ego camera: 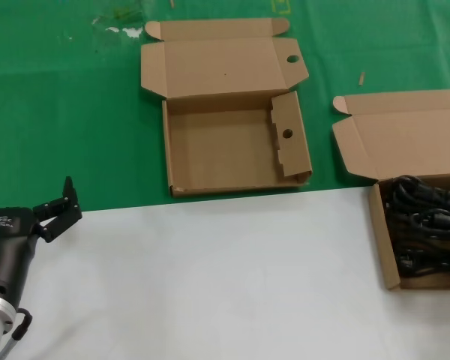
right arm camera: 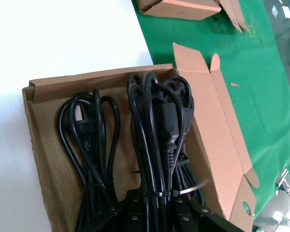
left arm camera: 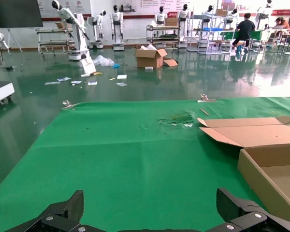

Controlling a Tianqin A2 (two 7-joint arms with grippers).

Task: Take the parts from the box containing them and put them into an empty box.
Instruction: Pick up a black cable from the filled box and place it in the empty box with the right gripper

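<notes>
Black power cords [right arm camera: 159,125] lie coiled in bundles in the brown box [right arm camera: 43,145] at the table's right edge; the head view shows that box [ego camera: 385,247] and its cords [ego camera: 427,225] too. My right gripper [right arm camera: 157,195] is shut on the middle bundle at its zip tie, one finger on each side. That gripper is outside the head view. The empty box [ego camera: 232,142], with round holes in its lid flap and side panel, sits open at the centre back. My left gripper [ego camera: 60,206] stands open at the near left, holding nothing; seen from the left wrist, the gripper [left arm camera: 151,203] hovers over green mat.
The near half of the table [ego camera: 210,277] is white and the far half is a green mat [ego camera: 67,112]. The full box's lid [ego camera: 405,127] lies open toward the back. The empty box's wall [left arm camera: 261,181] shows in the left wrist view.
</notes>
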